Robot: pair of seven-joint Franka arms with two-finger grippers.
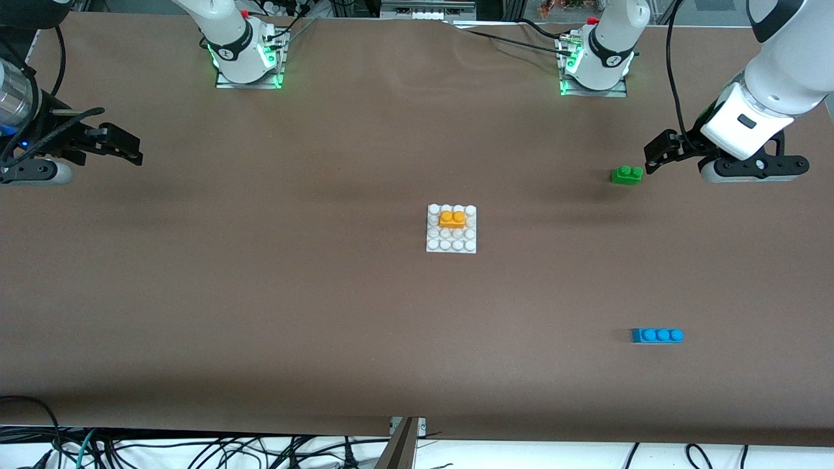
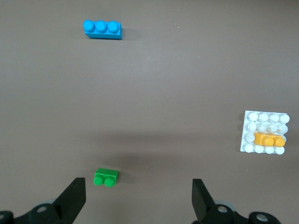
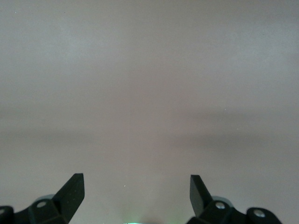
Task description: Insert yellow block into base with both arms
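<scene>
The yellow block (image 1: 452, 217) sits on the white studded base (image 1: 451, 242) at the middle of the table, on the base's rows farther from the front camera. The left wrist view shows the same block (image 2: 269, 139) on the base (image 2: 264, 118). My left gripper (image 1: 655, 155) hangs open and empty at the left arm's end of the table, beside a green brick. Its fingers (image 2: 74, 198) are wide apart, and the gripper (image 2: 138, 200) holds nothing. My right gripper (image 1: 127, 148) is open and empty over bare table at the right arm's end, seen as such in the right wrist view (image 3: 137, 196).
A green two-stud brick (image 1: 627, 174) lies close to my left gripper, also in the left wrist view (image 2: 106, 177). A blue three-stud brick (image 1: 657, 335) lies nearer the front camera at the left arm's end (image 2: 102, 29). Both arm bases (image 1: 247, 55) stand along the table's edge farthest from the camera.
</scene>
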